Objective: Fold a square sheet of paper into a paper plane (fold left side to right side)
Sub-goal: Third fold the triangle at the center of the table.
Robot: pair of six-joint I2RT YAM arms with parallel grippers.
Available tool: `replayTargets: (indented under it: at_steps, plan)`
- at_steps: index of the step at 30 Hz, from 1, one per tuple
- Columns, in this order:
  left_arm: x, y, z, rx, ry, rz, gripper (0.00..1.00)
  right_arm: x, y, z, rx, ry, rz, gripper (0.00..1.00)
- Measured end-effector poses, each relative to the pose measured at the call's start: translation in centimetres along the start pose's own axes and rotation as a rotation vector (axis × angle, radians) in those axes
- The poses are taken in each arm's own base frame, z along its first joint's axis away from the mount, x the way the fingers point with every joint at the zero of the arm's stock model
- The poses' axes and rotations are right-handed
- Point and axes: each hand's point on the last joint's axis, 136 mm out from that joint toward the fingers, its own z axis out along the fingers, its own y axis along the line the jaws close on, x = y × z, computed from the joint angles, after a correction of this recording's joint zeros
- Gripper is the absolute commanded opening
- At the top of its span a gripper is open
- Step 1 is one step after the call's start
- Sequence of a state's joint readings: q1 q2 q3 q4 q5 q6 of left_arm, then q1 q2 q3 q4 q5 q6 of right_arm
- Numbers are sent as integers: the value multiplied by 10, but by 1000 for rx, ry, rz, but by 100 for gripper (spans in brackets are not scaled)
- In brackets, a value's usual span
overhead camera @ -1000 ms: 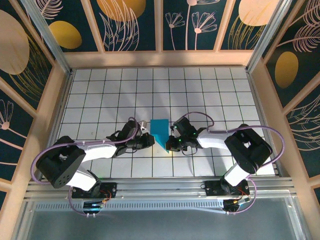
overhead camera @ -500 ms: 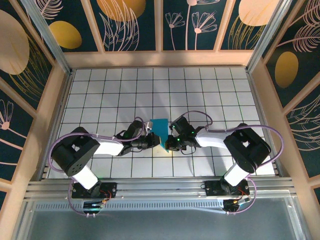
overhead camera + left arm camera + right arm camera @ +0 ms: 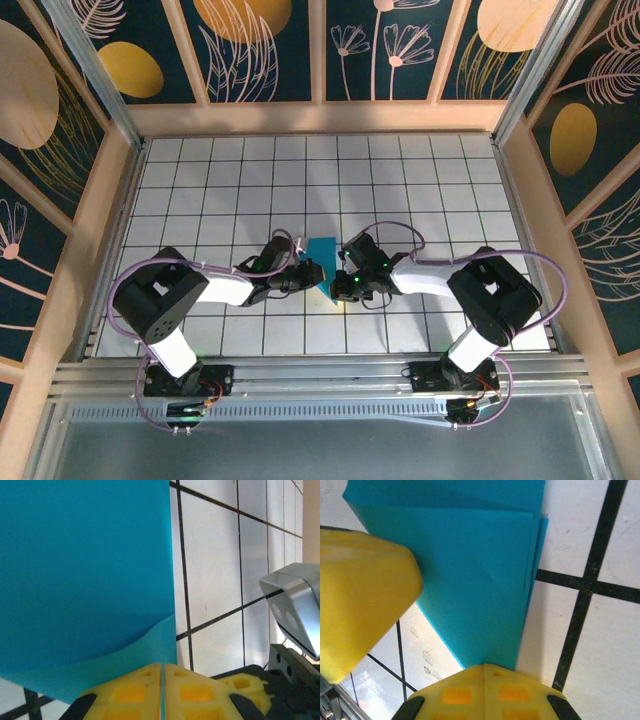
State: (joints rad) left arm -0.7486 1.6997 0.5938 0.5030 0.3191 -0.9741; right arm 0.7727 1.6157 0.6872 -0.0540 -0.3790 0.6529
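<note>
Turquoise paper was the centre of this moment: the square sheet of paper [image 3: 322, 254], already narrower than a square and in several layers, lay near the middle of the white tiled table [image 3: 420, 180], between the two grippers. The left gripper [image 3: 302, 272] was at its left edge and the right gripper [image 3: 339, 282] at its lower, pointed end. In the left wrist view the yellow pads [image 3: 132, 692] were nearly together with only a thin seam between them. A curled flap of the paper came down to them, so I judged that they pushed on the left edge without gripping it, with the flap raised off the table. In the right wrist view the pads [image 3: 512, 692] were closed, and the pointed end of the paper ran into them; this gripper seemed to anchor the paper. The step in hand, as I judged it, was the fold of the left side onto the right side, already brought over, with the crease being pressed. The next move called for finishing the crease, without pulling the anchored end.
</note>
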Motion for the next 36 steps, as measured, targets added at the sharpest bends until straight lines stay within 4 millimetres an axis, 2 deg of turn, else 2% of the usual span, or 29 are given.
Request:
replayTargets:
  at_steps: [7, 23, 28, 33, 36]
  plan:
    - [-1, 14, 8, -48, -6, -12, 11, 0, 0, 0, 5, 0, -5, 0]
    - [-6, 16, 9, -58, -17, -15, 11, -1, 0, 0, 22, 2, -25, 0]
    - [-25, 28, 2, -78, -58, -18, 11, -2, -1, 0, 26, -2, -26, 0]
    - [-63, 56, -15, -152, -159, -18, 12, -2, -1, 0, 26, -2, -26, 0]
    - [-76, 67, -23, -183, -194, -10, 12, -2, -1, 0, 26, -2, -26, 0]
